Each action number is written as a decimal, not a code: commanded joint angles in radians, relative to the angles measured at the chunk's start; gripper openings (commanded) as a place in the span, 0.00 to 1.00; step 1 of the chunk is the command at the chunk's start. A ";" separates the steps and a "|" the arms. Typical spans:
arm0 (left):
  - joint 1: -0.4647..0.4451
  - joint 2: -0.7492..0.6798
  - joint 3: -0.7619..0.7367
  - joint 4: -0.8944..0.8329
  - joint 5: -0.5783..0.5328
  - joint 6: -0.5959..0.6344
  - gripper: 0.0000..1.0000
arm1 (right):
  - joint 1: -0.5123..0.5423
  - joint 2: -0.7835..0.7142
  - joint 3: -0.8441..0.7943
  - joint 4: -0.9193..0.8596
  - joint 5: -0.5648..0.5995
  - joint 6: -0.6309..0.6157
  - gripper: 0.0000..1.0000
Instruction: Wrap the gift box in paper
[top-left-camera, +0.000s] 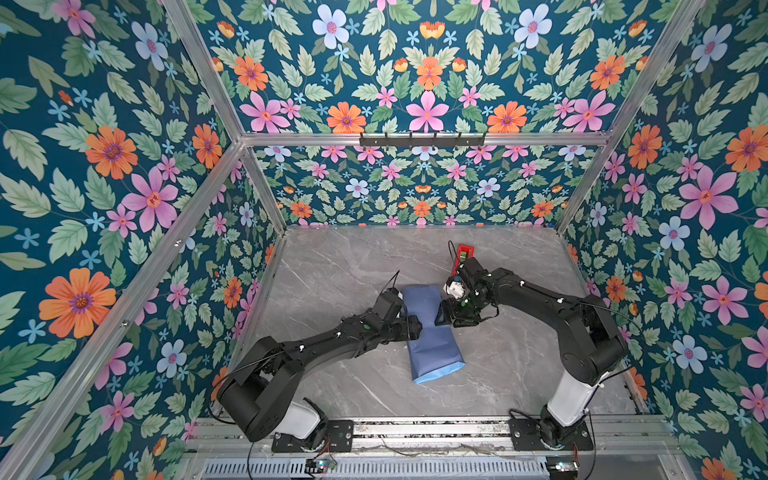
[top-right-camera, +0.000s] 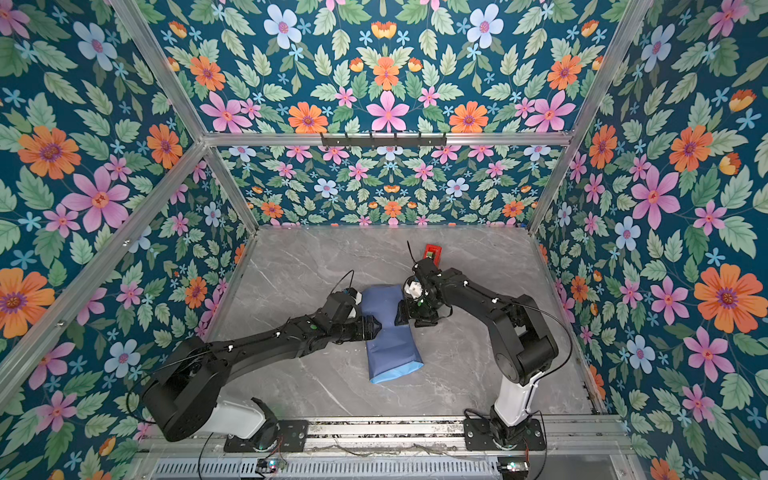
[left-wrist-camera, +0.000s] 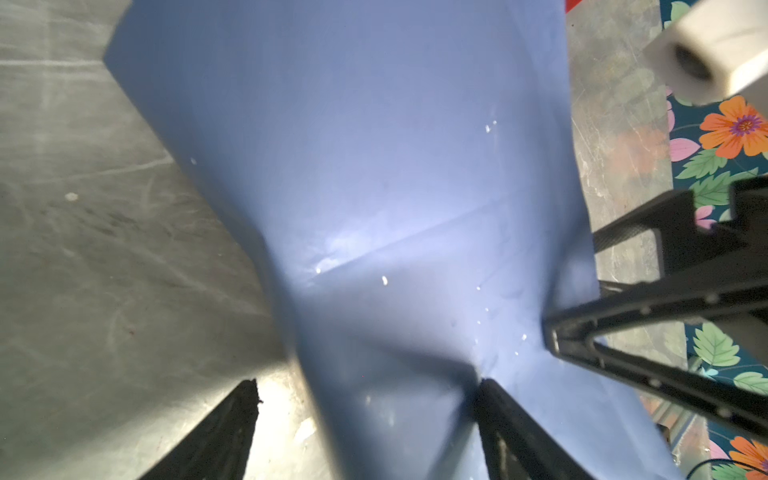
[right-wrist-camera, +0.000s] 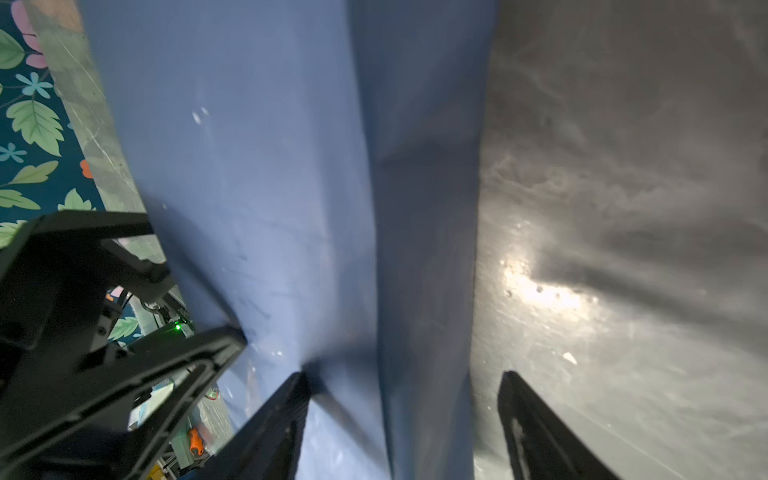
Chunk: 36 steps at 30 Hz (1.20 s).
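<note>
Black fingertips of the left gripper (left-wrist-camera: 365, 382) stand wide apart. One finger (left-wrist-camera: 511, 428) presses into the slate-blue paper (left-wrist-camera: 374, 166), and a dent fans out from its tip. Its mate (left-wrist-camera: 232, 432) sits over the bare grey marble table (left-wrist-camera: 104, 249), clear of the sheet's edge, and nothing is clamped between them.

Facing it, the right gripper (right-wrist-camera: 404, 374) is spread the same way. One of its fingers (right-wrist-camera: 286, 415) is dug into the paper and the other (right-wrist-camera: 536, 428) is over the table just beside the edge.

In both top views the two grippers meet from opposite sides at the middle of the folded paper, which narrows to a waist where they press. The bundle lies near the table's centre, running from far to near at a slight angle. Its near end shows the bright light-blue inner face (top-left-camera: 440, 374). The gift box cannot be seen; the paper hides whatever is inside.

Farther back, a red tape dispenser (top-left-camera: 464, 252) sits apart from the sheet, partly hidden behind the right arm's wrist. Floral-papered walls (top-left-camera: 104, 208) enclose the table.
</note>
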 joint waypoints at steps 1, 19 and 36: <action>0.001 0.014 -0.012 -0.164 -0.083 0.010 0.84 | 0.001 -0.005 -0.015 -0.008 0.007 -0.024 0.72; 0.001 0.028 -0.009 -0.155 -0.075 0.004 0.87 | -0.034 -0.050 0.009 0.009 -0.022 0.002 0.76; 0.001 0.052 -0.003 -0.157 -0.066 0.007 0.86 | -0.365 0.073 0.168 0.313 -0.170 0.257 0.69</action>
